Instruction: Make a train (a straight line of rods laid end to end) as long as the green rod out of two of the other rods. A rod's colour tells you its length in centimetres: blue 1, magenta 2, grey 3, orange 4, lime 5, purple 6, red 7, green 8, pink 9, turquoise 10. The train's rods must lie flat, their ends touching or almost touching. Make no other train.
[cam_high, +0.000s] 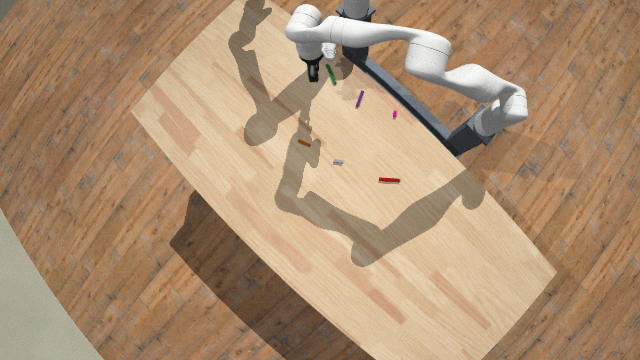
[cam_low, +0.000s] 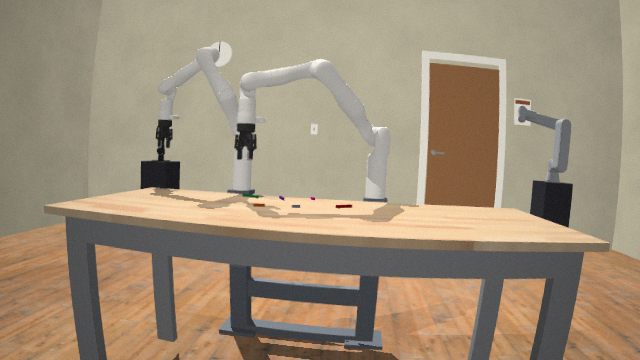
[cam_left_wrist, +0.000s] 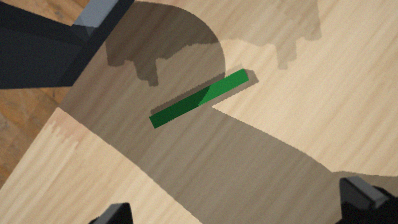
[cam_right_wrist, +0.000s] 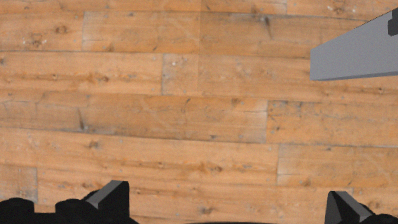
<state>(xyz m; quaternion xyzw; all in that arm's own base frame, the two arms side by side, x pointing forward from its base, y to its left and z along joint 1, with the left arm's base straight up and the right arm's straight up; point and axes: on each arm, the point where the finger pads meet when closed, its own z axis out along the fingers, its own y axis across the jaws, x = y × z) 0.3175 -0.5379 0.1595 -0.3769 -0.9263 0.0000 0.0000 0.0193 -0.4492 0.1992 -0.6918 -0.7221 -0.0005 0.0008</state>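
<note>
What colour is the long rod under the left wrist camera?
Green rod; clearest in the left wrist view.

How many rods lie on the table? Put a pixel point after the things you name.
6: green (cam_high: 331, 74) (cam_low: 250, 196) (cam_left_wrist: 199, 98) by the left claw (cam_high: 313, 80) (cam_low: 245, 157), then purple (cam_high: 360, 99) (cam_low: 281, 198), magenta (cam_high: 395, 114) (cam_low: 313, 198), orange (cam_high: 304, 143) (cam_low: 259, 205), grey (cam_high: 338, 162) (cam_low: 296, 206) mid-group, red (cam_high: 389, 180) (cam_low: 344, 206) beyond grey. None seems hidden.
</note>
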